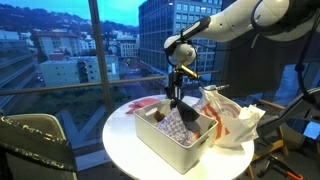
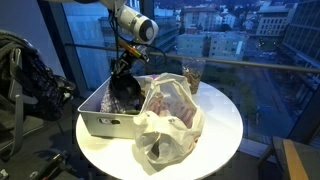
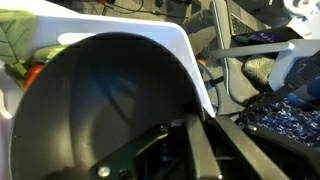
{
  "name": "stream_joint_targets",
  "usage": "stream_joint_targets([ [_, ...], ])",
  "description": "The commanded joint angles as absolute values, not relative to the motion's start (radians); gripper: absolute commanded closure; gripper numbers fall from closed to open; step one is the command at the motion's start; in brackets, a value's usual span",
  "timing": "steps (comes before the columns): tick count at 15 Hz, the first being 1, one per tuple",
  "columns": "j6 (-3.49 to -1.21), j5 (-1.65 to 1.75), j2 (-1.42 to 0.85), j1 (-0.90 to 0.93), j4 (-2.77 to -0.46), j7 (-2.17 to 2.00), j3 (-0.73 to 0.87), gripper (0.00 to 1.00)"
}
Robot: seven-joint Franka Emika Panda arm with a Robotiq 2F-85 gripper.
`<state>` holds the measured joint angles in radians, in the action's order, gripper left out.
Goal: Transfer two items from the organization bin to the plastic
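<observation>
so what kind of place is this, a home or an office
Likely an upper-floor office or lab: tall glass windows overlook city buildings, and a round white table holds a bin and a plastic bag.

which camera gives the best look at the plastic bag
An exterior view: the plastic bag lies whole, up front. In an exterior view it sits beside the bin, smaller. The wrist view shows mostly a dark rounded object.
</observation>
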<state>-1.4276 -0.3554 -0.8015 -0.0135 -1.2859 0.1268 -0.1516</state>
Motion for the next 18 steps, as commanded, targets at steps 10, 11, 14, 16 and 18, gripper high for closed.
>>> stream_joint_targets([
  [10,-1.461,-0.371,-0.951,-0.029,-1.235,0.243,-0.167,0.50],
  [11,-1.463,-0.372,-0.952,-0.029,-1.233,0.244,-0.167,0.44],
  [14,-1.448,-0.373,-0.963,-0.029,-1.218,0.239,-0.168,0.21],
  [16,-1.451,-0.375,-0.966,-0.025,-1.226,0.235,-0.169,0.06],
  [18,-1.463,-0.380,-0.961,-0.015,-1.244,0.229,-0.177,0.00],
])
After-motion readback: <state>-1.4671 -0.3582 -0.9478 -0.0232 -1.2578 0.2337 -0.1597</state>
